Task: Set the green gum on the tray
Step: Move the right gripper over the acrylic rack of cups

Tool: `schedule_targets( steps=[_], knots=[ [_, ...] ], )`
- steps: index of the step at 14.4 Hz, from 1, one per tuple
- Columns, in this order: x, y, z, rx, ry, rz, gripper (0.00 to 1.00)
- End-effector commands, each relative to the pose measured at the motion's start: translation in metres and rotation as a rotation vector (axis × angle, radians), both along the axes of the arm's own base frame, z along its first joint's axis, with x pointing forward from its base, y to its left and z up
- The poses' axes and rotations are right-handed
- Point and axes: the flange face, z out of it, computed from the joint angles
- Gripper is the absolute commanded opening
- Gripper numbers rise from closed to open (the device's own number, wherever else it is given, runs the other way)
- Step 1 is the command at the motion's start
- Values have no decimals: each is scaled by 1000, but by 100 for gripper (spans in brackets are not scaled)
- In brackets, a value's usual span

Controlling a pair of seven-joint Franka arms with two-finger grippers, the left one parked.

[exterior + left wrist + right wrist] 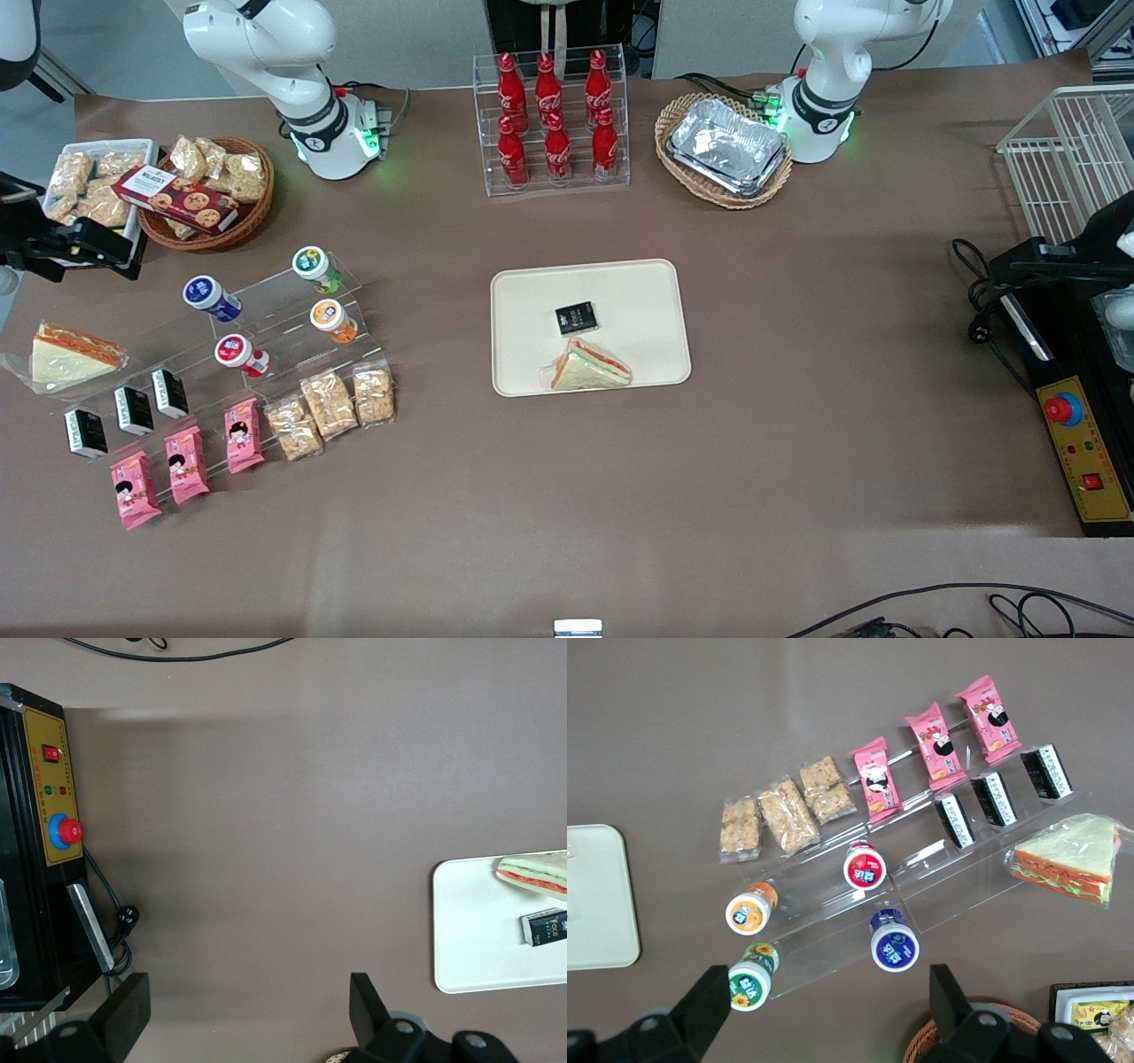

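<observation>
The green gum (316,268) stands on the top step of a clear stand (292,328), near the working arm's end of the bench (797,443). The orange gum (332,320) sits one step nearer the front camera. The end effector (824,1014) hangs high above the gum with its fingers (709,1001) wide apart and holds nothing. The tray (656,292) lies in the middle of the bench, with a sandwich (589,367) and a small black packet (576,318) on it
</observation>
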Motion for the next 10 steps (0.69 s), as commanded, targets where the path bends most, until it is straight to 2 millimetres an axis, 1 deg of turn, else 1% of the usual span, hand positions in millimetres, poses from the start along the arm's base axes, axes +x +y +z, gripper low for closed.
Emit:
schedule_targets(
  steps=[1,4,5,6,7,8,9,10],
  knots=[
    [3,7,-3,-21,21,11,100],
    [-3,13,-2,-4,31,15,100],
    [-8,19,1,2,47,24,100],
    [-13,33,6,10,47,28,100],
    [-17,44,6,8,50,-21,100],
    [-25,60,7,9,51,-57,100],
    [-35,80,5,8,52,-50,100],
    [-45,87,3,8,57,-48,100]
  ],
)
